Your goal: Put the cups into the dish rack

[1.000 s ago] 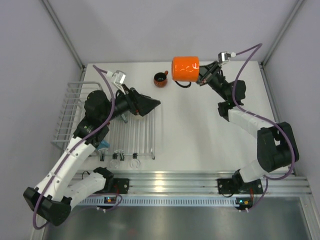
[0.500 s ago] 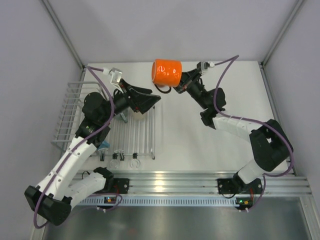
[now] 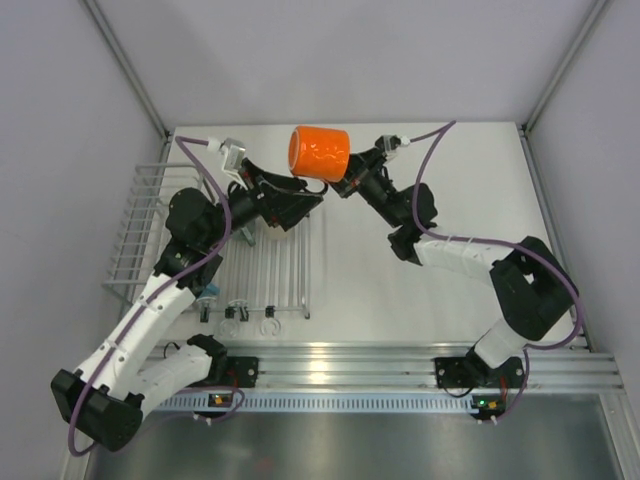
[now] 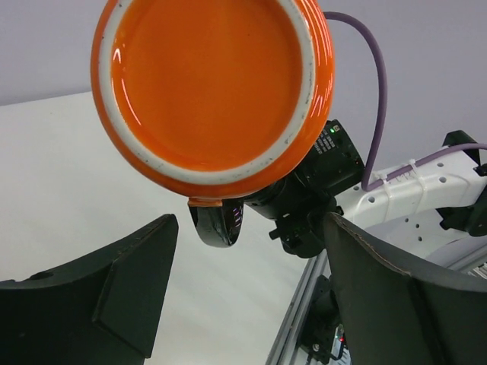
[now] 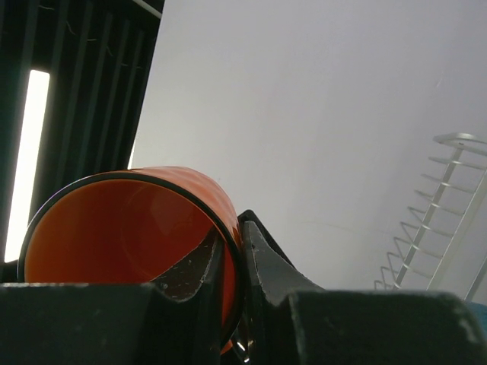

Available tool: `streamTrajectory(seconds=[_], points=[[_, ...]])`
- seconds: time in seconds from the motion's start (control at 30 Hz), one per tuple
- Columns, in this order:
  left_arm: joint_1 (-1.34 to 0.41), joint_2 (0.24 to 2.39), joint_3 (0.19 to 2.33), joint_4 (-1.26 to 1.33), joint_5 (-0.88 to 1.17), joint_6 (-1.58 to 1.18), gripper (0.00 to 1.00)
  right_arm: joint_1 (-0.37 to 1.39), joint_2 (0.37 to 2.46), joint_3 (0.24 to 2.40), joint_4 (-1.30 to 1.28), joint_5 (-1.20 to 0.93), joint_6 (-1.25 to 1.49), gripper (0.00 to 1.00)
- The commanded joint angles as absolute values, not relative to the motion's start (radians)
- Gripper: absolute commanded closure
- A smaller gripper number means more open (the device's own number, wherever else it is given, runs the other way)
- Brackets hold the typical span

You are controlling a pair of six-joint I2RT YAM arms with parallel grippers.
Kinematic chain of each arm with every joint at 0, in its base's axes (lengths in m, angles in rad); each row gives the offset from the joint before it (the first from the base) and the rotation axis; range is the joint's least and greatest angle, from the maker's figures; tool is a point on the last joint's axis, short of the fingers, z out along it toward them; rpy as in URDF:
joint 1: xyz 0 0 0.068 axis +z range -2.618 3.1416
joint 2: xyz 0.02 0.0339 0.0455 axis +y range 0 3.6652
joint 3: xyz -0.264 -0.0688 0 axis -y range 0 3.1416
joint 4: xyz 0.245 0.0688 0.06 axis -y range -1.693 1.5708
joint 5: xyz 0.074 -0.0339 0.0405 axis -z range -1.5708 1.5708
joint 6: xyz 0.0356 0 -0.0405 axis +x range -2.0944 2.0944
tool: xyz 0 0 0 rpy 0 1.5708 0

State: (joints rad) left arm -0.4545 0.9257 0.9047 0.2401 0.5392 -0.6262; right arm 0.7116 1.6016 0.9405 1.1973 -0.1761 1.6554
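Note:
The bright orange cup [image 3: 320,153] hangs in the air at the back of the table, on its side. My right gripper [image 3: 346,183] is shut on its rim, one finger inside and one outside, as the right wrist view shows [image 5: 232,232] with the cup [image 5: 122,228]. My left gripper [image 3: 300,205] is open and empty just below and left of the cup. In the left wrist view the cup's base [image 4: 209,84] fills the top, above the open gripper [image 4: 251,296]. The white wire dish rack [image 3: 140,230] stands at the left. A cream cup [image 3: 263,233] sits in it under my left arm.
A grey-blue cup [image 3: 207,290] shows partly in the rack beside my left forearm. The rack's low slatted section [image 3: 285,275] lies toward the table's middle. Its wires also show in the right wrist view [image 5: 441,205]. The small dark red cup is hidden.
My right arm has carried the orange cup leftward, from the back centre to just above my left gripper. It now hides the small dark red cup. My left gripper has shifted slightly.

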Motion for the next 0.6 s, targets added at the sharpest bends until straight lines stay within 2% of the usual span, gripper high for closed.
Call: streamTrajectory(seconds=[0.0,0.23,0.4,0.53,0.57], points=[[-0.456,0.92,0.89,0.371,0.597,-0.65,0.18,0.738,1.568,0.945,1.557,-0.132,1.7,1.0],[-0.456,0.943,0.861,0.419,0.685,-0.715,0.25,0.755,1.585,0.934,1.588,-0.144,1.713,1.0],[-0.457,0.95,0.848,0.42,0.699,-0.716,0.26,0.764,1.565,0.923,1.545,-0.158,1.694,1.0],[-0.456,0.948,0.85,0.42,0.696,-0.709,0.32,0.776,1.559,0.917,1.534,-0.169,1.694,1.0],[-0.456,0.948,0.853,0.419,0.693,-0.713,0.39,0.779,1.559,0.911,1.534,-0.169,1.694,1.0]])
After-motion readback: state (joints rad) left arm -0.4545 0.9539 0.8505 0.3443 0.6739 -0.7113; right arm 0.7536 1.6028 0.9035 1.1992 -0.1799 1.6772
